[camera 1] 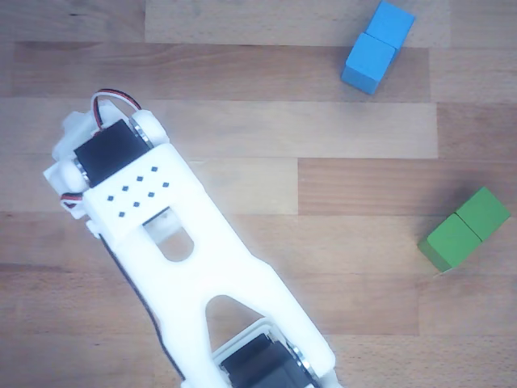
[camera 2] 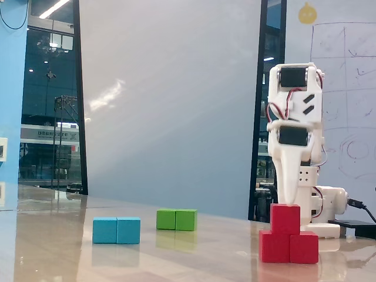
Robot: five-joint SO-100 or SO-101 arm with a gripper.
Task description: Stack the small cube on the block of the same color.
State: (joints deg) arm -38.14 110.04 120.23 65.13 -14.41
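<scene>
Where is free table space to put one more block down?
In the fixed view, bare table lies left of the blue block, and between the green block and the red block. It is crowded around the red block, where the gripper and small cube are.

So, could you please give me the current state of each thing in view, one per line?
small cube: resting on the red block, upright.
red block: flat on the table, carrying the cube.
gripper: just above the cube; open or shut unclear.
blue block: flat, alone.
green block: flat, alone.
</scene>
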